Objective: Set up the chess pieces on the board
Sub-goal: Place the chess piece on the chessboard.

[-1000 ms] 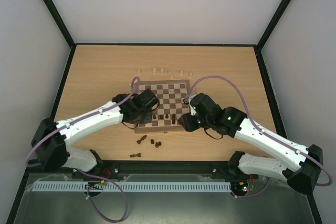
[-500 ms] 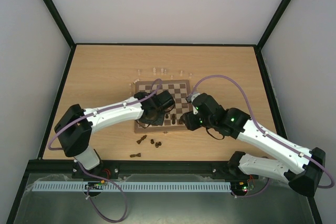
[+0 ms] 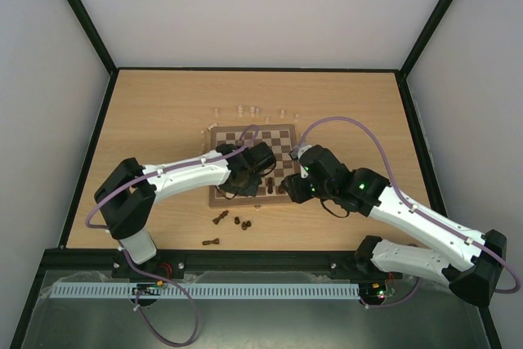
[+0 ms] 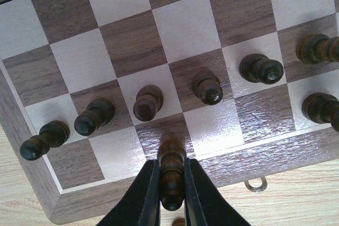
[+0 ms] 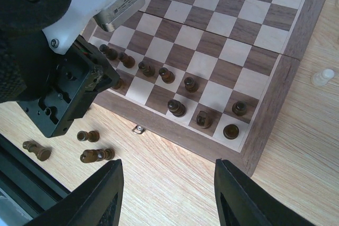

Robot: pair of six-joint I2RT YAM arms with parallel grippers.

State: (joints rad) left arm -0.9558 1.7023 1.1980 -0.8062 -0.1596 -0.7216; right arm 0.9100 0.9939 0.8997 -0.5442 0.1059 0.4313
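a few dark brown chess pieces (image 3: 237,221) are seen lying on the counter (image 3: 163,112) before the checked wooden board (image 4: 32,72). a dark turned piece (image 4: 172,170) is clamped in the left jaws over the nearest rank, with a row of dark pawns (image 4: 148,103) just beyond. the right jaws are held apart, empty. pale pieces (image 3: 253,110) are stood past the far edge.

The board (image 3: 263,141) lies on the table (image 3: 163,112), a line of chess pieces (image 4: 206,86) on its second-nearest row and three pieces (image 5: 204,119) on the near row toward its right corner. Loose pieces (image 3: 237,221) lie before the board's near edge; others (image 3: 253,110) stand behind its far edge. A held piece (image 4: 172,154) is at its near row, left of centre.
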